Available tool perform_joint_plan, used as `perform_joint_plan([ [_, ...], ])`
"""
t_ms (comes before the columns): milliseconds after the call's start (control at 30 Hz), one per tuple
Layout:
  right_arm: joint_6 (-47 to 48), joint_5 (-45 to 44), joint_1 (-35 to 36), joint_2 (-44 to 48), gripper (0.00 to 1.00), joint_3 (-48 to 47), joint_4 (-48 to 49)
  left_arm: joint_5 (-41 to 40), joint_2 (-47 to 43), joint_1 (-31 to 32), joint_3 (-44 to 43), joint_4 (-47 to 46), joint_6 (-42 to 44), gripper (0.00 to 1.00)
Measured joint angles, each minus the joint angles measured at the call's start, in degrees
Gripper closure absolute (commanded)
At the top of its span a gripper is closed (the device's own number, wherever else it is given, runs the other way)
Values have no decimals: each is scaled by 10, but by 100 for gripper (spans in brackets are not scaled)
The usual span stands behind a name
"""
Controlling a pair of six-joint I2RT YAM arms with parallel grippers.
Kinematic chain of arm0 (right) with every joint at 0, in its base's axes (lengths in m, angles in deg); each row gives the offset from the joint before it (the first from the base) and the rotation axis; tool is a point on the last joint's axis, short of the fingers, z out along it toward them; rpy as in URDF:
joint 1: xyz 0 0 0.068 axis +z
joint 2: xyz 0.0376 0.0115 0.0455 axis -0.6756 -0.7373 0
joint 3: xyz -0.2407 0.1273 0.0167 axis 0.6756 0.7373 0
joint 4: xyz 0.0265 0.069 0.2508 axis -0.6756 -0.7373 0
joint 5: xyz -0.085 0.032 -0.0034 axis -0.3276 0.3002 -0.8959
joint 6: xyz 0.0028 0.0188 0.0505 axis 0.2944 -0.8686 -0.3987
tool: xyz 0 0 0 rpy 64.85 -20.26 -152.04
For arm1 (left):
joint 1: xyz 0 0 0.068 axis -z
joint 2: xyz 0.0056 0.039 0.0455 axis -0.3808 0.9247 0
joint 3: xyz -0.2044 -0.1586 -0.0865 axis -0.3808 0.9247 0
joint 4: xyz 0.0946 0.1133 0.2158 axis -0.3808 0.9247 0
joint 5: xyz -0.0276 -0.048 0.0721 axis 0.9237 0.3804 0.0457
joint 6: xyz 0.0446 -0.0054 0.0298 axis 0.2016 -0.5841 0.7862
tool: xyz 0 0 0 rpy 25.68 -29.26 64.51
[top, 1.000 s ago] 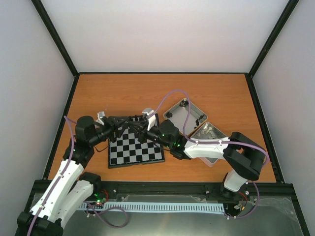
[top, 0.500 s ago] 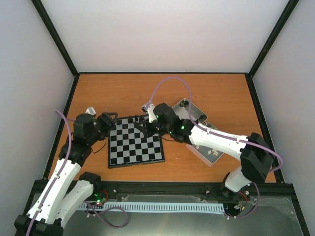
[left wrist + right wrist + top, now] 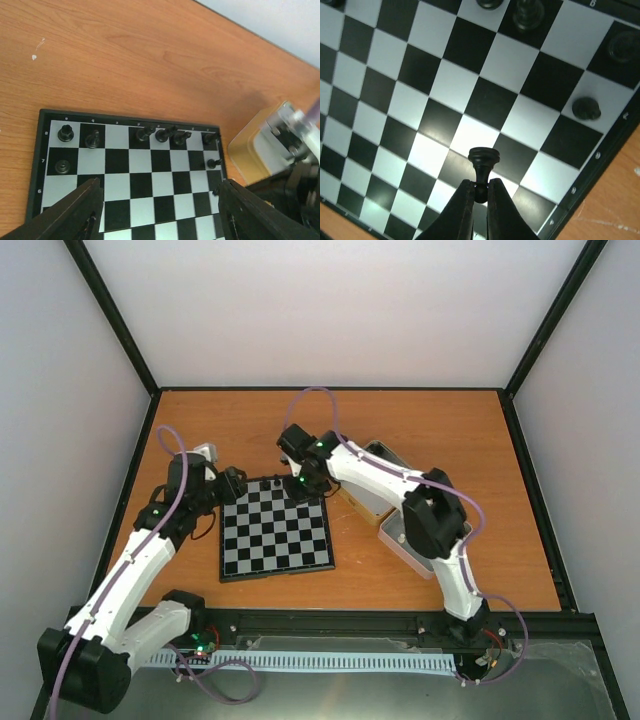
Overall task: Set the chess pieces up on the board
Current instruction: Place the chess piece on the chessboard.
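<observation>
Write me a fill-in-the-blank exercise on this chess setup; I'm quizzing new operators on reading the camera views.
1. The right end effector is shut on a single ____ chess piece, held above the board.
2. The left end effector is ____ and holds nothing.
3. In the top external view, the standing pieces line the board edge ____ from the arms' bases.

Missing words: black; open; farthest
</observation>
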Motion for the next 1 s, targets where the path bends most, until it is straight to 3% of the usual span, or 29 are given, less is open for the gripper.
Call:
perform_joint_plan([
  [200, 14, -30, -5, -114, 96, -143, -101, -5, 22, 0, -2, 0, 48, 34],
  [433, 21, -49, -12, -183, 95, -236, -178, -12, 23, 0, -1, 0, 55, 32],
  [1000, 33, -57, -26, -229, 92, -306, -222, -20, 18, 0, -1, 0, 56, 32],
])
